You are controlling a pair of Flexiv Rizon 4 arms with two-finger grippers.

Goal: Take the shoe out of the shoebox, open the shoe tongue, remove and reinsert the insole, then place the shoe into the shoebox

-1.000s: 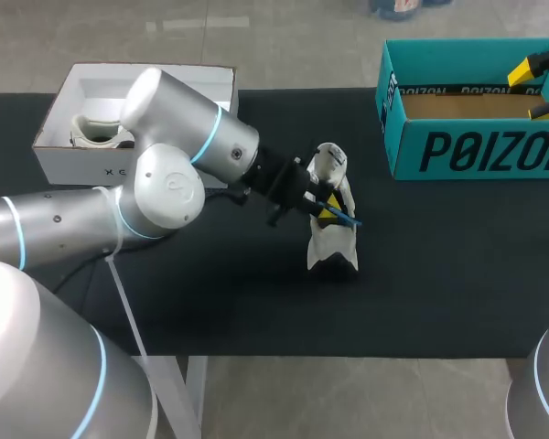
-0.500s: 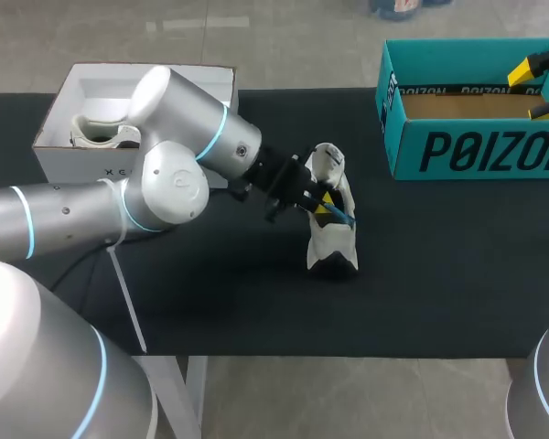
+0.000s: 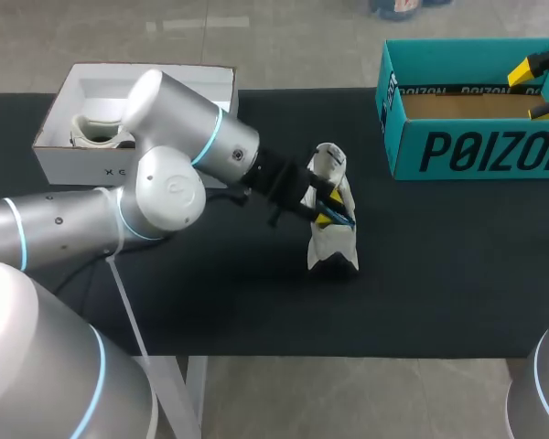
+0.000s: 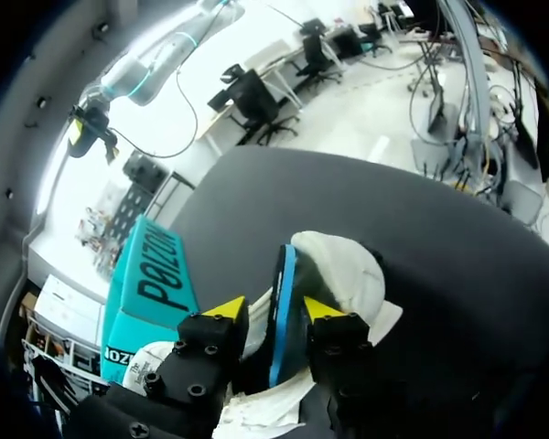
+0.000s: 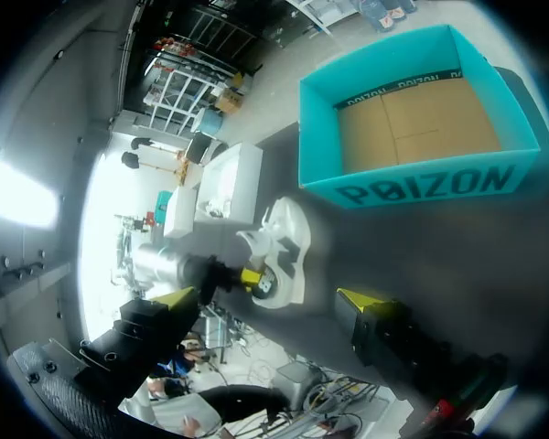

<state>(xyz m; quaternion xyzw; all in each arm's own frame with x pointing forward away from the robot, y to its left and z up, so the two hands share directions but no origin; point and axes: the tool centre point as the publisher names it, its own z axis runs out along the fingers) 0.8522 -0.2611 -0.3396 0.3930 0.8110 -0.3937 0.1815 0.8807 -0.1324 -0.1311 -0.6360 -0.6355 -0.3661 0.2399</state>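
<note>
Shoe (image 3: pixel 332 245) is stood on the black table (image 3: pixel 439 274), its blue-edged insole (image 4: pixel 282 315) between the left gripper's fingers; the right gripper (image 3: pixel 539 88) is held open over the teal shoebox (image 3: pixel 467 151).

Shoe (image 3: pixel 332 215) sits mid-table, L gripper (image 3: pixel 322 208) at its opening. Insole (image 4: pixel 279 311) stands edge-on btwn the fingers, gaps on both sides, w/ rest of shoe ahead of them. Shoebox (image 3: pixel 467 110) lies beyond the shoe. R gripper (image 3: pixel 542 87) hangs above it, fingers spread. Other box (image 3: pixel 64 137) sits behind L arm, well apart from shoebox.
</note>
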